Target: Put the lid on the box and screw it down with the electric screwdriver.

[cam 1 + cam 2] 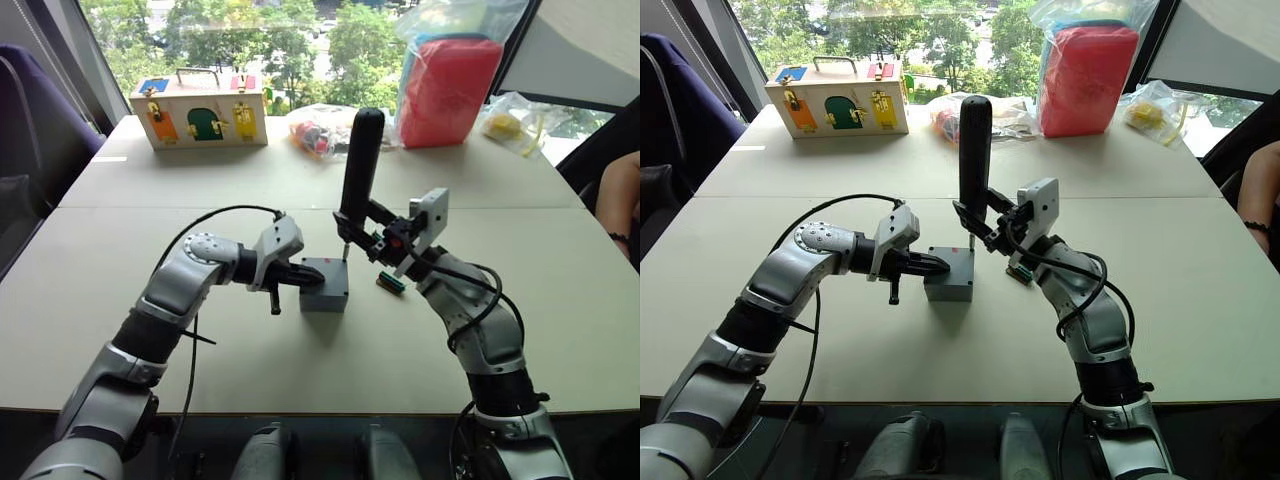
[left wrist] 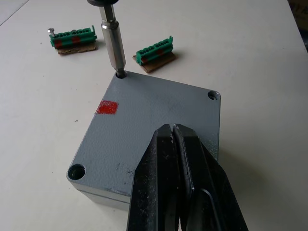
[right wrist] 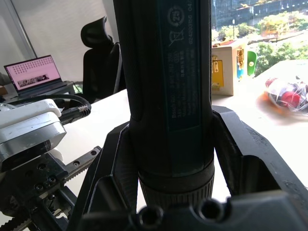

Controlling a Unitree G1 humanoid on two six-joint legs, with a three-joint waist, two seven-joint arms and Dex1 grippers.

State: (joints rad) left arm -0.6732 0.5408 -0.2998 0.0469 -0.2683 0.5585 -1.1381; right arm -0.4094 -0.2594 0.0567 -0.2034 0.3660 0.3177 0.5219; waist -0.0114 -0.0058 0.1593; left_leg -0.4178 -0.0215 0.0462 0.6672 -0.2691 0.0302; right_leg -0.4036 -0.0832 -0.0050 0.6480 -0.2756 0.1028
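— Daylight comes through the windows behind a pale table (image 1: 120,300), with trees outside. What sits on it?

— Near the middle stands the box (image 1: 324,290), small, grey and square, with the lid (image 2: 154,125) already seated on top. In the left wrist view the lid carries a red mark (image 2: 107,107) and has screw holes at its corners.

— And the electric screwdriver (image 1: 360,165)?

— It stands upright over the box's far corner. Its metal bit (image 2: 112,41) reaches down into the corner hole of the lid. The right gripper (image 1: 372,232) is clenched around the tool's lower body; the right wrist view has the black barrel pinched between both fingers.

— The left gripper (image 1: 305,275)?

— Its two fingers are pressed together with nothing between them, and their tips (image 2: 175,144) rest on top of the lid on its near-left side, across from the screwdriver.

— Anything else close by?

— Two small green terminal pieces (image 2: 155,50) lie on the table just beyond the box, apart from it. One of them shows in the head views just right of the box, under the right wrist.

— Farther back?

— A wooden box with a handle and coloured doors (image 1: 198,112) stands at the far left edge. A clear bag holding something red (image 1: 447,85) stands at the far right, with a smaller bag of coloured items (image 1: 318,132) between them and another bag with yellow contents (image 1: 510,125) further right. A person's arm (image 1: 618,205) shows at the right edge.
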